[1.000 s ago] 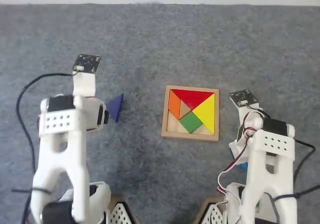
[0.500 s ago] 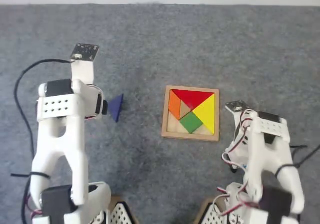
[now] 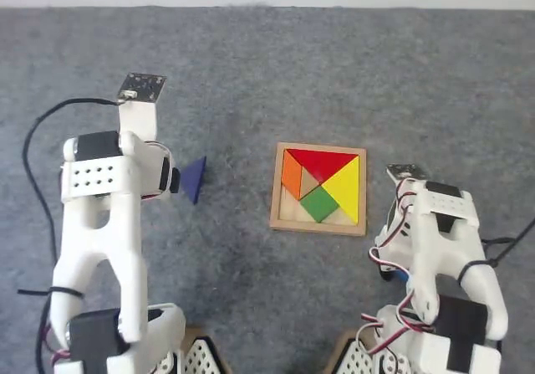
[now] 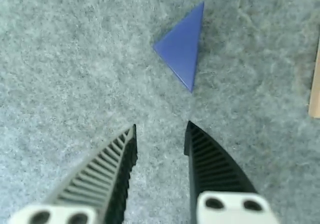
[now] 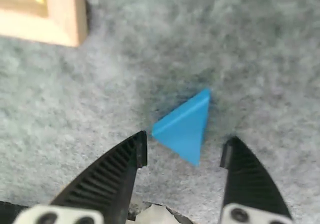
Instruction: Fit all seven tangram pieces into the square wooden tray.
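High view puts the tray [image 3: 318, 227] just right of the frame's centre, and it is a little over half filled. A red triangle [image 3: 322, 161] lies along its top edge, a yellow triangle [image 3: 345, 188] down its right side, an orange piece [image 3: 291, 176] at its left side and a green square [image 3: 318, 203] low in the middle. Bare wood shows between them at the centre and along the bottom edge, so by my count four pieces are seated and those gaps are left to fill.

Two loose pieces lie on the grey table [image 3: 251, 73]. The dark blue triangle [image 3: 193, 178] sits left of centre, well apart from the tray and just beside the left arm's head. In the left wrist view this triangle [image 4: 181, 46] lies flat ahead of the left gripper [image 4: 161, 128], whose jaws are spread and hold nothing. It is near the tips but clear of them, not yet between them.

The light blue triangle [image 5: 185, 126] lies near the tray's corner, under the right arm at the lower right of the high view. The right gripper [image 5: 186, 139] has its jaws about half open and closing, one tip on either side of the triangle's near corner. One tip is just beside an edge, though I cannot tell whether it touches. That piece looks the readier to be pinched.
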Robot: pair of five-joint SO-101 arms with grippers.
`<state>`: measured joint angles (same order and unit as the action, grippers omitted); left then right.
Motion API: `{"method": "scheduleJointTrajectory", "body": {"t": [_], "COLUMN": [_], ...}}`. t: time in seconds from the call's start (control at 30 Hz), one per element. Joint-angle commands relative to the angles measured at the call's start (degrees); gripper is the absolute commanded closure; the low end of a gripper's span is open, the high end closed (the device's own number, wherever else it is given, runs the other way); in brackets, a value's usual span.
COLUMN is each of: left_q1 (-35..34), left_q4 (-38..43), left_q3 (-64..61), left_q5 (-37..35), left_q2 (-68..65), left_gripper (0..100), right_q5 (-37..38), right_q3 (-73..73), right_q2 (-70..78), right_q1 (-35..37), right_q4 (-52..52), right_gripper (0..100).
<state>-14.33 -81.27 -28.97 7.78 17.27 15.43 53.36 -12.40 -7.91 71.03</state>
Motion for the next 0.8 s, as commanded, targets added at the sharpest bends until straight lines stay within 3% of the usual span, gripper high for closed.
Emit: {"method": "scheduleJointTrajectory", "body": {"t": [0.0,0.23,0.4,0.77], "left_q1": [0.09,0.09,0.09,0.09], "left_q4": [-0.35,-0.18,-0.09,3.69], "left_q3": [2.33,2.33,2.15,-2.15], "left_q5": [-0.35,-0.26,-0.26,-0.26], "left_q2": [0.18,0.09,0.09,0.09], "left_gripper": [84,84,84,84], "right_q5": [-1.41,-1.41,-1.41,-3.96], "right_q3": [-2.64,-2.64,-2.99,-13.80], "right_q2": [-0.04,0.13,-0.40,-0.40], "right_q1": [1.54,1.54,1.63,1.63], "right_q4": [-1.36,-1.45,-1.45,3.65], "right_gripper": [84.1,85.0,91.5,91.9]}}
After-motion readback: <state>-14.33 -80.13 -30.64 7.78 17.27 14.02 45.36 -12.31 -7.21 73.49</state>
